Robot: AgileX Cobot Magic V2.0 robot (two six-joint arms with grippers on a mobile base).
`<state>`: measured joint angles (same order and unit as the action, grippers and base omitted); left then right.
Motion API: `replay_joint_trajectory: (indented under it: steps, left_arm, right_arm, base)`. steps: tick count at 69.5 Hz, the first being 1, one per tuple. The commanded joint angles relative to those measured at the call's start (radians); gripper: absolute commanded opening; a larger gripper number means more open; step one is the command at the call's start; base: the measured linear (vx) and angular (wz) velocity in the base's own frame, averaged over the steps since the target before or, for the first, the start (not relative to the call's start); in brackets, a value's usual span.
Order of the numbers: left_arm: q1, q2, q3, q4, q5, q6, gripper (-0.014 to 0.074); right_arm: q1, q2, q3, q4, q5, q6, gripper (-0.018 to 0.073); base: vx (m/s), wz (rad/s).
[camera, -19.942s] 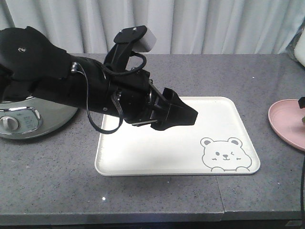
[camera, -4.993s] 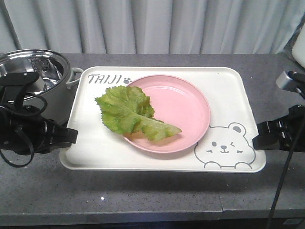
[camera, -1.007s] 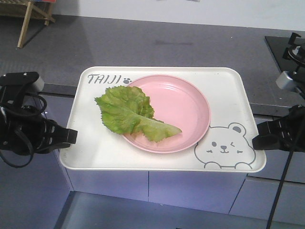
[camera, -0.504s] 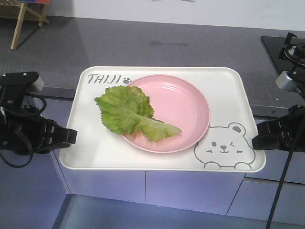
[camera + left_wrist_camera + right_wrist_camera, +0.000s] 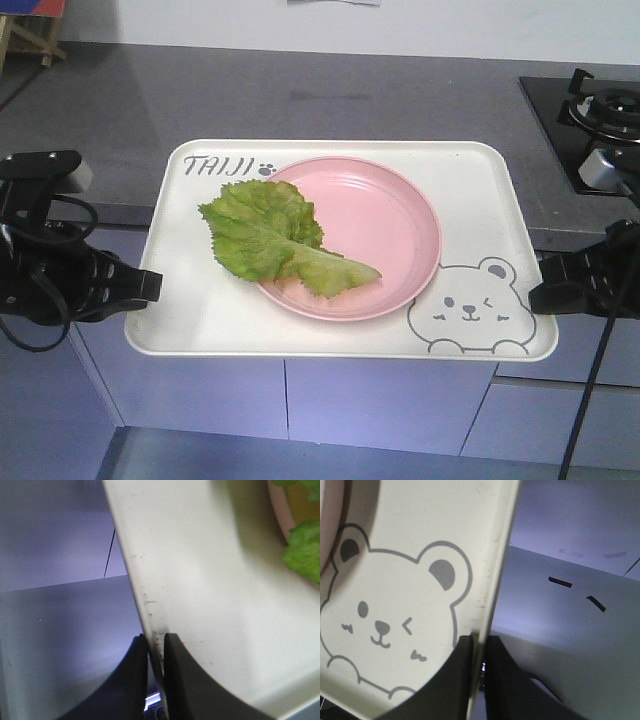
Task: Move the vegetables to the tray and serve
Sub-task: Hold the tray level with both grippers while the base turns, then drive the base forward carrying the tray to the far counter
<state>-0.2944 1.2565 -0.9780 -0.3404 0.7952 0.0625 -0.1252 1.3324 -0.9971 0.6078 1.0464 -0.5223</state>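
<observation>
Tray: cream-white, fills the left half of the view, its long rim running from top centre down to the bottom.
Right pincer: two dark jaws closed on the tray's rim at the bottom of the view, one on each face of the rim.
Rim: speckled with small dark spots just above the grip.
Bear face drawing: grey outline, one eye winking, printed on the tray just beside the gripped edge.
Pink plate: only a sliver shows, at the upper left, on the tray.
Background: pale grey-lavender surface beyond the tray's edge, with two short dark marks.
</observation>
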Motion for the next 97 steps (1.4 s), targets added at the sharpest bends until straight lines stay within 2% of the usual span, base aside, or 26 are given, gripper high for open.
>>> replay_joint_trajectory:
  steps: [1,97]
  left_arm:
    - [-0.013,-0.027,-0.030,-0.055,-0.050,0.014,-0.0008]
    - [-0.013,-0.027,-0.030,-0.055,-0.050,0.014,-0.0008]
  right_arm:
    - [0.007,-0.032,-0.027,0.085,0.010,-0.038,-0.0001]
    - [0.007,-0.032,-0.027,0.085,0.010,-0.038,-0.0001]
  base:
    - [0.09,-0.12]
    - [0.12,-0.02]
